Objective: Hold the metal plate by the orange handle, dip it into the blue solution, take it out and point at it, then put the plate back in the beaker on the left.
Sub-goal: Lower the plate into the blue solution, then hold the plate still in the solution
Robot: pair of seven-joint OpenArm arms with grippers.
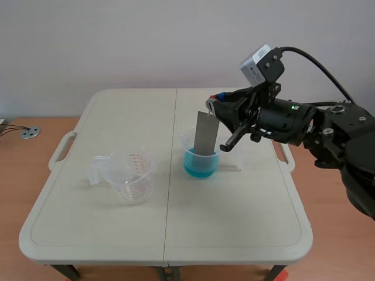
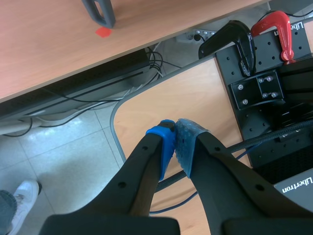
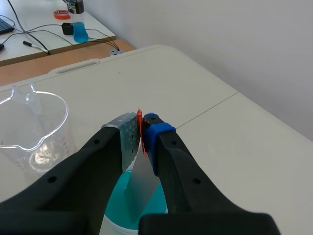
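Well, a cream folding table with a line down its middle stands by a plain white wall. The right gripper pinches the thin orange handle of the metal plate, which is flat, grey and smooth. The plate stands up with its low end in the blue solution, inside a see-through cup. A clear beaker with red marks sits to the left, well apart. The left gripper is squeezed closed on nothing, above a wooden desk.
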